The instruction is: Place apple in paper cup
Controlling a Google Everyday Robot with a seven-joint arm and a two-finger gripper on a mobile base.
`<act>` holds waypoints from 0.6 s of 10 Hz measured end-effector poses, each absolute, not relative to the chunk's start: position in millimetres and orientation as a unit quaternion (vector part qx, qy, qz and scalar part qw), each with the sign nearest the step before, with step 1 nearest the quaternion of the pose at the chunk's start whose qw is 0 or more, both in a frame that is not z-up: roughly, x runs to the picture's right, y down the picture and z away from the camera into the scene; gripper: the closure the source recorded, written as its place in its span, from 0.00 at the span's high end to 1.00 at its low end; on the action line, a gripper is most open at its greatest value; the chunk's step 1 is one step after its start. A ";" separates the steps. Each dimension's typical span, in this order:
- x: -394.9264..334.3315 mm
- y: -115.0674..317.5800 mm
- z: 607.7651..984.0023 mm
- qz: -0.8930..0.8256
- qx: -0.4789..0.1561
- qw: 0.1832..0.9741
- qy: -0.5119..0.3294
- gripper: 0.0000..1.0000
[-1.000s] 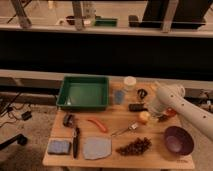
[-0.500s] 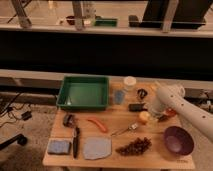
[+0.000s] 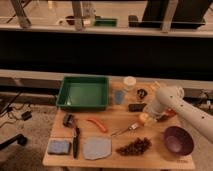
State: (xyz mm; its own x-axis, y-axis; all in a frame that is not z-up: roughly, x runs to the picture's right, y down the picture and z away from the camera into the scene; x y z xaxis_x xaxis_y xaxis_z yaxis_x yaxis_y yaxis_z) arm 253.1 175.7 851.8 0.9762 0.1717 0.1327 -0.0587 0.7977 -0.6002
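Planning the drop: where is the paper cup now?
Camera view: the paper cup stands at the table's back edge, right of the green tray and behind the blue-grey cup; the gripper is lower right, by the apple.

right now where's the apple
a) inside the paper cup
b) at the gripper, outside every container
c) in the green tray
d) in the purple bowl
b: the apple is at the gripper, at the low end of the white arm over the right part of the table. The paper cup stands farther back, and the apple is not in it.
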 end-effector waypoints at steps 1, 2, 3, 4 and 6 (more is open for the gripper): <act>253.7 175.0 851.2 0.066 -0.313 0.943 -0.093 0.31; 254.1 172.2 848.7 0.069 -0.313 0.942 -0.095 0.24; 255.0 161.9 842.8 0.076 -0.308 0.943 -0.099 0.13; 259.3 149.6 832.4 0.083 -0.300 0.945 -0.102 0.07; 265.5 122.0 808.7 0.096 -0.283 0.948 -0.109 0.06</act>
State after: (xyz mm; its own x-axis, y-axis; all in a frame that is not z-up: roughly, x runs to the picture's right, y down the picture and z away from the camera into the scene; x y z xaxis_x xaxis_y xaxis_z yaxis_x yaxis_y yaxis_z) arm 265.5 122.0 808.7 0.9577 0.2440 0.1529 -0.1204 0.8217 -0.5571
